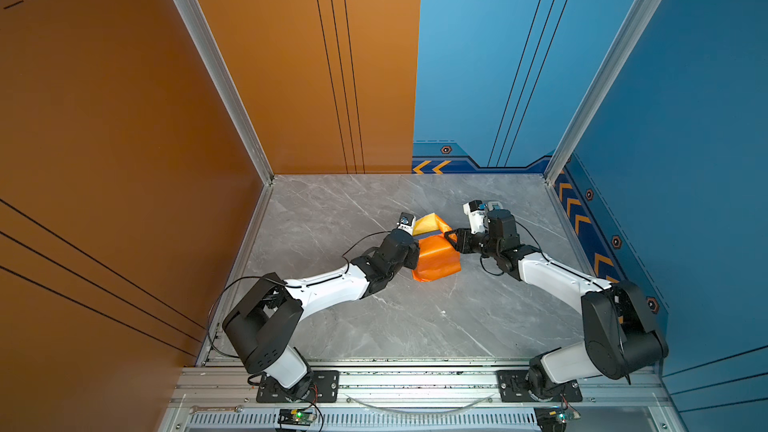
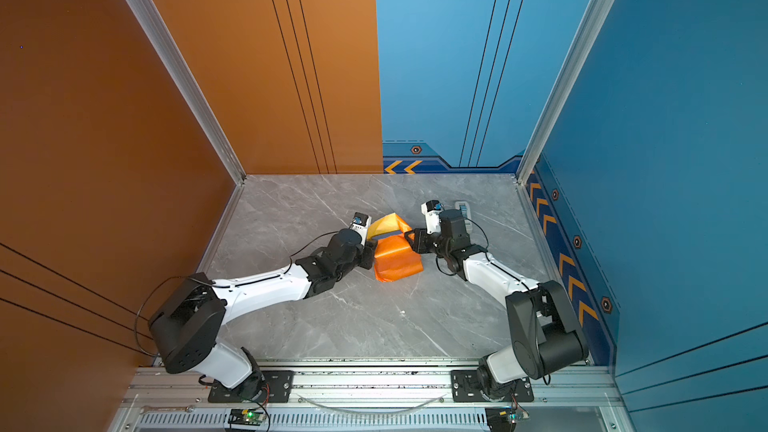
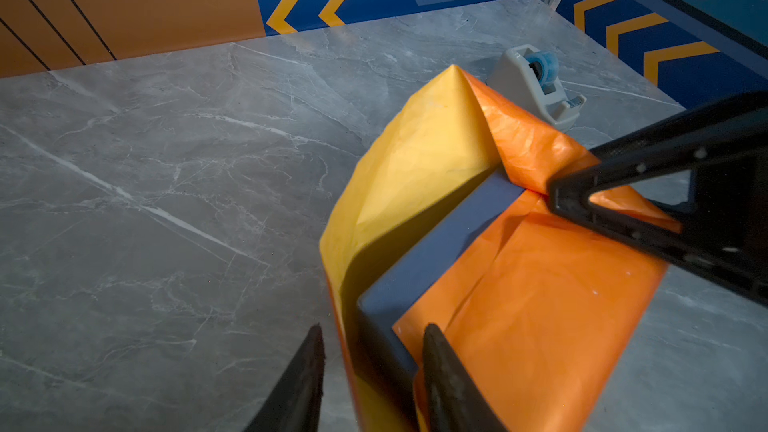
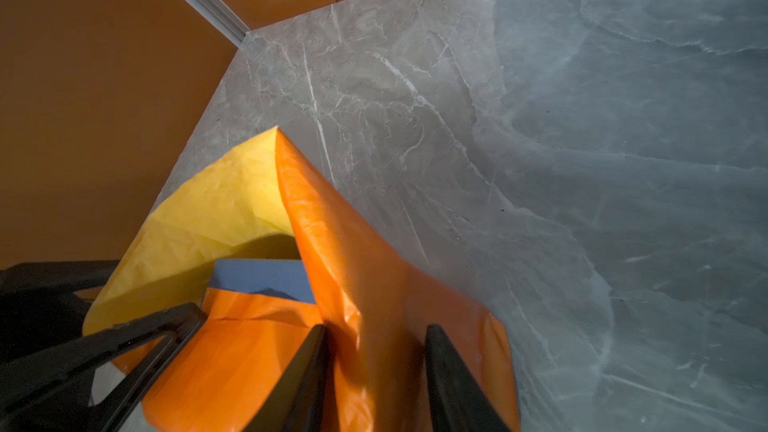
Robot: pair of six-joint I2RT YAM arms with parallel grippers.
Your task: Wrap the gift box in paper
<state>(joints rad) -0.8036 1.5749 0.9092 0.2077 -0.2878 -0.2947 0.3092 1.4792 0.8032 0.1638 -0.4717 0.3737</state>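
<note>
The gift box (image 3: 436, 251) sits mid-scene on the tabletop (image 1: 332, 222), the paper (image 3: 540, 305) orange over its top, a yellow flap raised at its far side. Only the wrist views show the jaws: the left tool (image 3: 374, 326) straddles the box's left edge, grip unclear; the right tool (image 4: 376, 328) stands parted around an orange fold.

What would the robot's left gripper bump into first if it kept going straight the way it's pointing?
The left gripper would probably hit the creased orange-and-yellow paper standing at the corner of the small navy-blue gift box, right between its open jaws. Which of the two touches first is hard to judge.
</note>
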